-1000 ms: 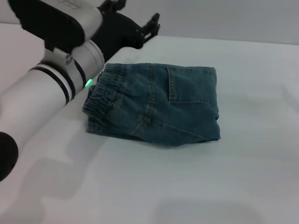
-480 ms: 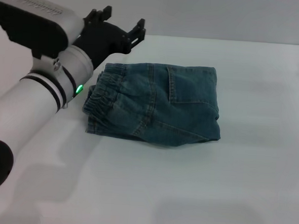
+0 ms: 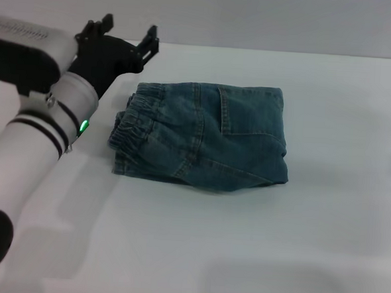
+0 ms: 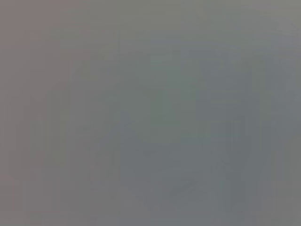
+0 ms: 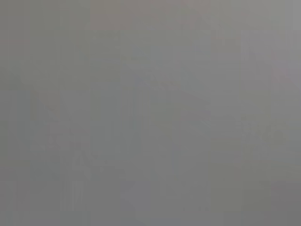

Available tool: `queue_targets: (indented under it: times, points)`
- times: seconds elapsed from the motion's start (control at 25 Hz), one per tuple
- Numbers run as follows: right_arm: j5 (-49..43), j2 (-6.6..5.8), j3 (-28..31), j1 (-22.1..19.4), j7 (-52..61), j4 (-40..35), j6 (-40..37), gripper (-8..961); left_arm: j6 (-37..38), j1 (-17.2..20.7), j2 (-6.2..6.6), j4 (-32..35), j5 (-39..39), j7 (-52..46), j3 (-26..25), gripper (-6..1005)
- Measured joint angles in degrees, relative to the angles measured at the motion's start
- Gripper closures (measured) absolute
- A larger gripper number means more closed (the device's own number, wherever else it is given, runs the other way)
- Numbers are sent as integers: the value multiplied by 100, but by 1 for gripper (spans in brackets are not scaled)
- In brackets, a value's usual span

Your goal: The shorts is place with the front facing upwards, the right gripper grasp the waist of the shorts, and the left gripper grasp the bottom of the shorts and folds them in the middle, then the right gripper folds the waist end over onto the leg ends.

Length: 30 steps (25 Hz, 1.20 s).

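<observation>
In the head view the shorts (image 3: 206, 135) lie folded into a compact blue-green denim bundle in the middle of the white table. The ruffled waist (image 3: 133, 126) forms the bundle's left edge, on top. The leg ends are hidden under the folded layers. My left gripper (image 3: 126, 35) hovers at the far left of the table, up and left of the waist, apart from the cloth, open and holding nothing. The right gripper is out of view. Both wrist views show only plain grey.
The white table (image 3: 276, 244) stretches around the bundle on all sides. My left arm (image 3: 40, 134) runs along the left side from the near corner toward the far edge.
My left gripper has drawn back to the left, away from the shorts, and the arm has swung leftward with it. The shorts have not moved.
</observation>
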Motion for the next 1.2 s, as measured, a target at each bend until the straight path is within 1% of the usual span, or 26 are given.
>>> queue_targets:
  times: [0.08, 0.12, 0.24, 0.32, 0.44, 0.6, 0.64, 0.76, 0.84, 1.04, 1.2]
  points:
    - [401, -3, -519, 37, 43, 191, -373, 165, 570, 4, 0, 279, 17, -150, 164, 197]
    - [431, 0, -726, 37, 221, 238, -426, 165, 1032, -3, -1, 507, 27, -264, 307, 197]
    - [330, 0, -1458, 46, 1191, 365, -454, 166, 2042, -35, -10, 1060, 28, -582, 617, 197]
    - [185, -1, -1933, 76, 1659, 457, -515, 174, 2399, -45, -15, 1289, 26, -791, 710, 197]
    - [29, -1, -2504, 97, 2137, 502, -589, 200, 2487, -57, -11, 1494, 28, -989, 727, 197]
    - [-20, -2, -3007, 207, 2543, 580, -387, 234, 2487, -99, -24, 1697, 27, -1017, 762, 197]
    - [-42, -3, -3128, 286, 2686, 632, -335, 242, 2488, -116, -26, 1736, 24, -1019, 789, 197]
    - [-97, -35, -3721, 696, 3340, 945, -190, 268, 2484, -191, -28, 1861, -1, -1026, 868, 197]
    - [-112, -41, -3972, 936, 3701, 1101, 24, 285, 2476, -235, -29, 1917, -8, -1029, 879, 197]
    - [-135, -42, -4069, 1154, 4438, 1279, 820, 520, 2457, -306, -34, 1975, 0, -1079, 886, 197]
    - [-146, -41, -4104, 1156, 4860, 1409, 1122, 680, 2452, -322, -23, 2008, 3, -1095, 887, 197]
